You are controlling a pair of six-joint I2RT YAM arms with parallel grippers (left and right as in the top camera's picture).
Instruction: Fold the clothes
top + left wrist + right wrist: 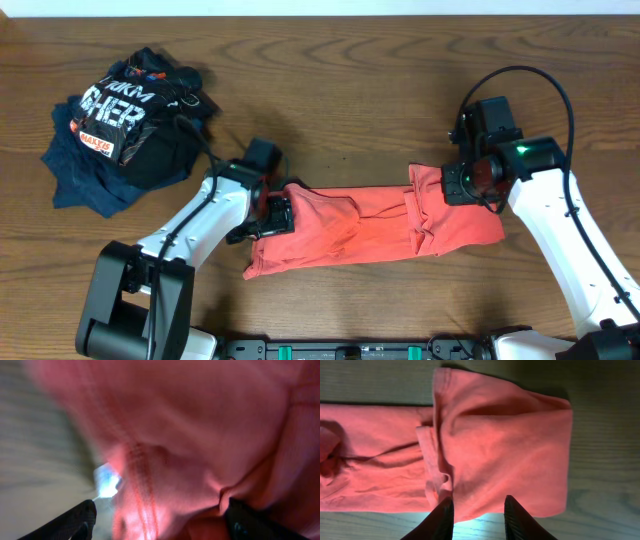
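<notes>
The clothes [370,225], a coral-red T-shirt, lie folded into a long strip across the middle of the table, with the right end doubled over. My left gripper [275,215] is at the strip's left end. In the left wrist view its fingers [75,520] stand wide apart and open, and blurred red cloth [200,420] bulges between and beyond them. My right gripper [455,185] hovers at the far edge of the doubled-over right end. In the right wrist view its jaws [477,510] are apart and open, holding nothing, with the shirt's edge [500,435] just past the tips.
A heap of dark garments sits at the far left: a black one with white lettering [115,110] on a navy one [80,170]. The table's near edge and the arm bases run along the bottom. A black cable [540,80] loops above the right wrist.
</notes>
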